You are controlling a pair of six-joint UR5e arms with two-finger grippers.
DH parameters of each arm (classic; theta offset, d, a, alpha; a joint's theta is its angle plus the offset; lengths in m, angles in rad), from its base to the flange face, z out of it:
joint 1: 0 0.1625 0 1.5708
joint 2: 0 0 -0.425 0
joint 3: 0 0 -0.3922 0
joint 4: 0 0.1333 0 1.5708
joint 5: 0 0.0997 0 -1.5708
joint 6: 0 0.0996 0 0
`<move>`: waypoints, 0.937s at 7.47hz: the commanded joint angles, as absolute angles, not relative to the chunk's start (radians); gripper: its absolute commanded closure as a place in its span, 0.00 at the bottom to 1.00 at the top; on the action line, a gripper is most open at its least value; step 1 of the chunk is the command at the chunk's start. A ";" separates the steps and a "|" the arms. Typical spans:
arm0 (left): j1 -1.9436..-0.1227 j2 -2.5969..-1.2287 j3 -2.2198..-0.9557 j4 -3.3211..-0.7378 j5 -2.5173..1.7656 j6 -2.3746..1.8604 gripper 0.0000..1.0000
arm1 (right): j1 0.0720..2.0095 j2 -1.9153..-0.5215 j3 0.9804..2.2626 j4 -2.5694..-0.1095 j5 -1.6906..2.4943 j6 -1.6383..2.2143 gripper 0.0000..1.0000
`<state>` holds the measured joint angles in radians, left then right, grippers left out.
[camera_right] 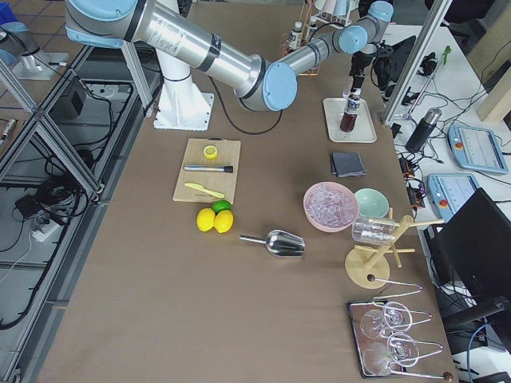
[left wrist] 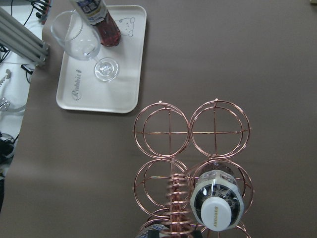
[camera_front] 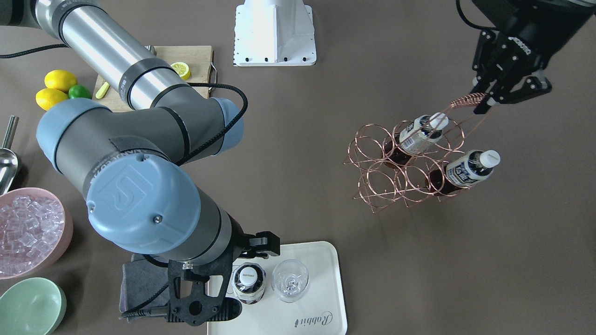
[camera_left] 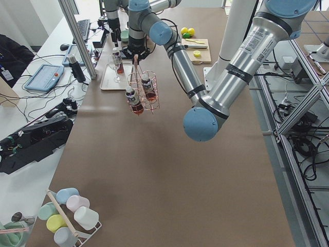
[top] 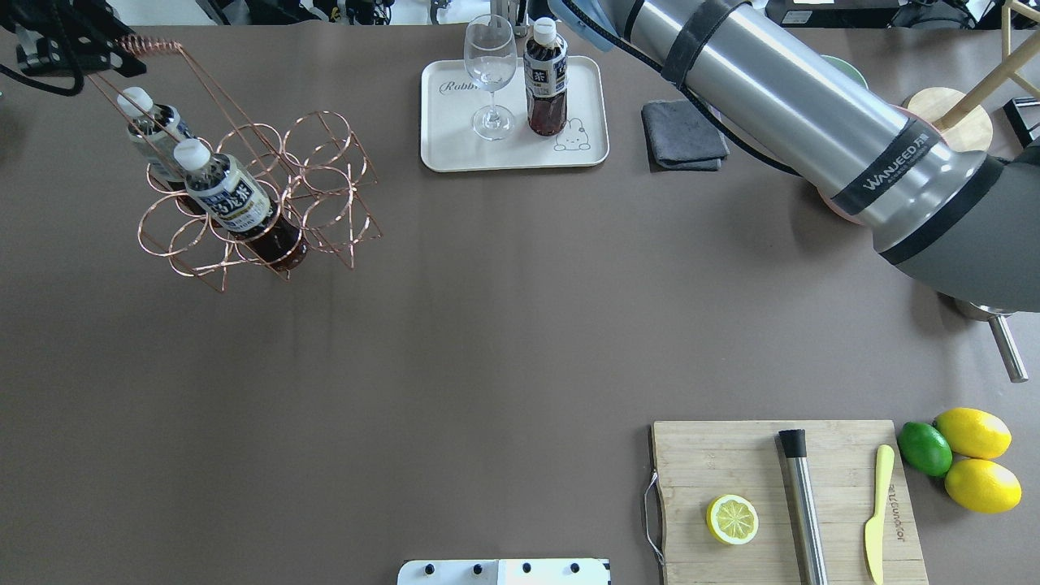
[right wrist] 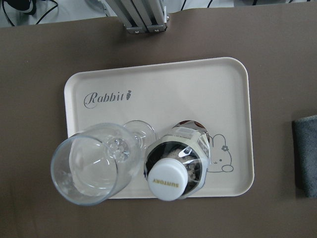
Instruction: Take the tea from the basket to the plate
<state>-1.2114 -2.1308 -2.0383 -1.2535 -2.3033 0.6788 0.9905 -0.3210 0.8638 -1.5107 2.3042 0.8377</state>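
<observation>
Brown desk (top: 504,325) runs wide under both arms, and we find the tea (camera_front: 249,281) standing upright on the plate (camera_front: 321,274), at the end with the drawn rabbit, white cap up. Just beside it on the same plate stands a wine glass (camera_front: 289,280); in the right wrist view the foot of the glass looks to be touching the bottle, or nearly so. The right gripper (camera_front: 247,278) hangs over the tea, and its fingers (camera_front: 267,244) stand wide, one to either side of the bottle and clear of it.

Well apart, toward the robot's left end, the basket (left wrist: 170,133) carries two more bottles (camera_front: 468,168) in neighbouring rings. The left gripper (camera_front: 482,98) has its fingers pinched narrow on the coiled handle (camera_front: 465,99) at the top. The basket's base hangs clear of the desk.

Near the plate lies a folded grey cloth (top: 682,134), with a pink bowl (camera_front: 28,230) of ice and a mint-green bowl (camera_front: 30,307) beyond it. A cutting board (top: 731,463) on the robot's right bears a lemon half (top: 732,520).
</observation>
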 commanded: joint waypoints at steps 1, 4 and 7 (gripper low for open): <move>-1.351 -2.138 -1.848 -1.291 -2.303 0.829 1.00 | 1.017 -0.487 1.215 -1.740 2.309 0.766 0.00; -1.405 -2.169 -1.624 -1.543 -2.293 0.883 1.00 | 1.106 -0.695 1.539 -2.004 2.309 0.502 0.00; -1.413 -2.239 -1.464 -1.665 -2.246 0.890 1.00 | 1.234 -1.114 1.891 -2.079 2.309 0.294 0.00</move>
